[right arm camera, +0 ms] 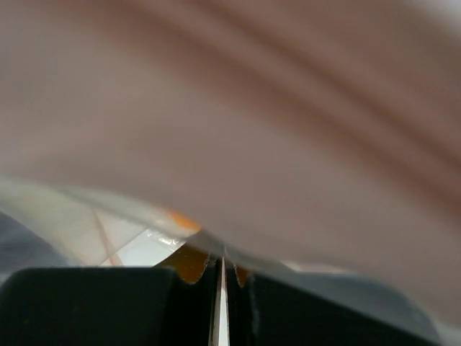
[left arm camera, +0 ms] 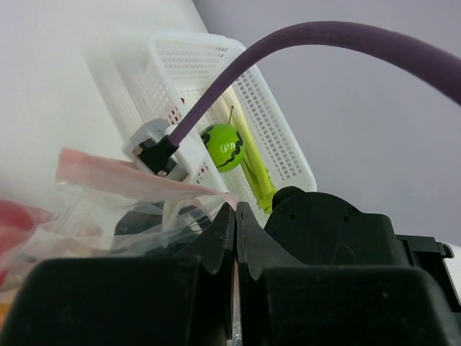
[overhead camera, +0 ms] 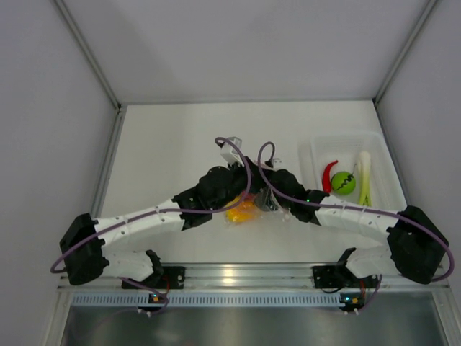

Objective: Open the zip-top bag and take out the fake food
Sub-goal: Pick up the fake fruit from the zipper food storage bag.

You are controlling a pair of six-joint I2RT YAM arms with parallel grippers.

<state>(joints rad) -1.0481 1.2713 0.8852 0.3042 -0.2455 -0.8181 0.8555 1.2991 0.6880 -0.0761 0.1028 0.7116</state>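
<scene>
The clear zip-top bag [overhead camera: 252, 214] lies at the table's middle, under both wrists, with yellow and orange fake food [overhead camera: 240, 209] inside it. My left gripper [left arm camera: 236, 207] is shut on a thin fold of the bag, just below its pink zip strip [left arm camera: 130, 177]. My right gripper [right arm camera: 222, 258] is also shut on the bag's film, the blurred pink strip filling that view and an orange piece [right arm camera: 189, 264] behind the fingers. In the top view the two grippers meet over the bag, left [overhead camera: 236, 175] and right [overhead camera: 268, 191]. A red piece [left arm camera: 18, 216] shows through the plastic.
A white perforated tray [overhead camera: 346, 137] stands at the right, holding a red chili [overhead camera: 329, 175], a green ball [overhead camera: 343, 182] and a pale leek [overhead camera: 364, 176]. The left wrist view shows the tray [left arm camera: 194, 65] and ball [left arm camera: 222, 146] close ahead. Purple cables loop over both wrists.
</scene>
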